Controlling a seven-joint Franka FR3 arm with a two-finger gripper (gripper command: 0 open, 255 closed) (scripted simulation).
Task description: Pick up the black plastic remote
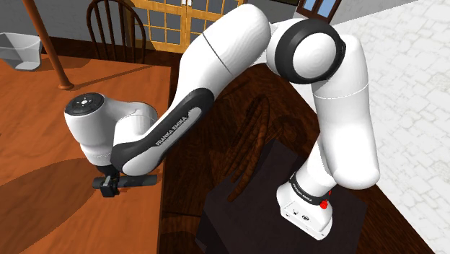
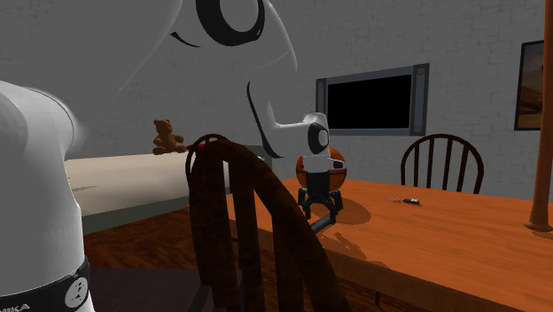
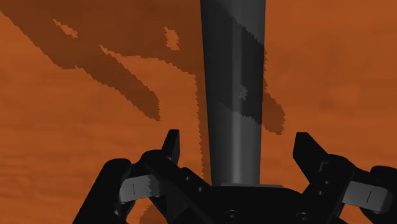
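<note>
A long dark remote (image 3: 232,76) lies flat on the brown wooden table (image 3: 76,127). It runs lengthwise between the two black fingers of my gripper (image 3: 238,145). The fingers stand apart on either side of the remote, with table showing in both gaps, so they do not touch it. In the shoulder view the gripper (image 1: 109,186) is low over the table's near edge, and the remote (image 1: 140,180) sticks out beside it as a dark bar. In the second exterior view the gripper (image 2: 321,213) points straight down over the remote (image 2: 320,227).
A small dark tool-like object (image 2: 404,201) lies farther along the table. Wooden chairs (image 2: 441,159) stand at the table, one close in front (image 2: 239,230). A wooden post (image 1: 47,43) and a grey bin (image 1: 20,50) stand at the far end. The dark stand (image 1: 238,216) is beside the table.
</note>
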